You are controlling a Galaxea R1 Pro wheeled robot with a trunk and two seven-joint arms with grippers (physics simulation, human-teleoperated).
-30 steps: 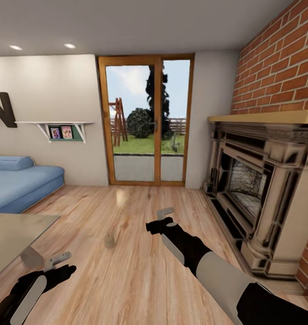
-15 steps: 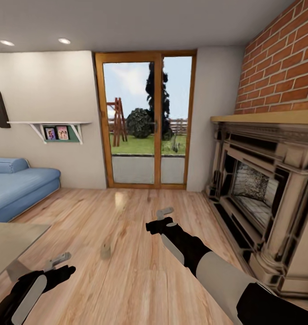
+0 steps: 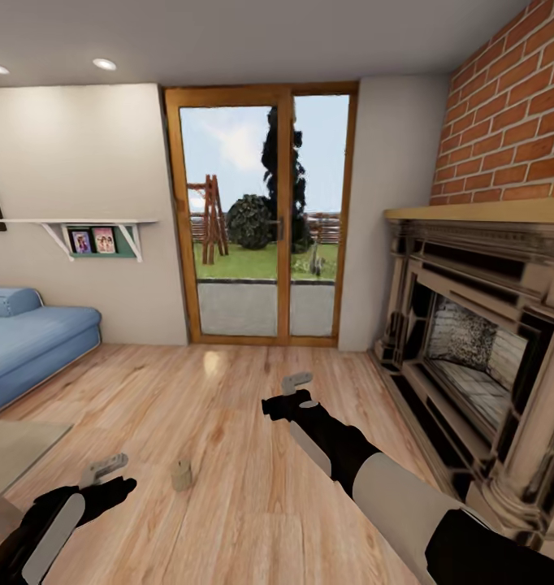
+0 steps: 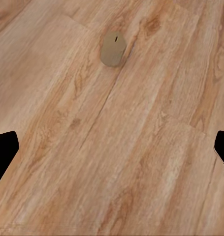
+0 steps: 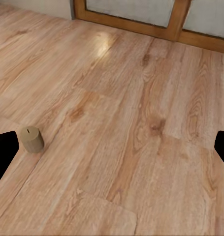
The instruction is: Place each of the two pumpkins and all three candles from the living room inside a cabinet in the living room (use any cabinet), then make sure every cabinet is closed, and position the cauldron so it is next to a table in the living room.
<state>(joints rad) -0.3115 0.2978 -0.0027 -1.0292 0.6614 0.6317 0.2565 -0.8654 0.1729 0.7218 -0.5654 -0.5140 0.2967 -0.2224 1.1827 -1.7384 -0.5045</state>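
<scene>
tan candle (image 3: 181, 475) stands on wood floor (image 3: 228, 406); both arms' fingers apart, empty.

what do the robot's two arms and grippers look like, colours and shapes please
Both arms are glossy black with pale grey-white shell panels along the forearms. The right arm shows a rounded grey-white section between black joints. The left gripper and right gripper each sit on a black wrist and end in short, black jaws. No cables or markings are visible.
</scene>
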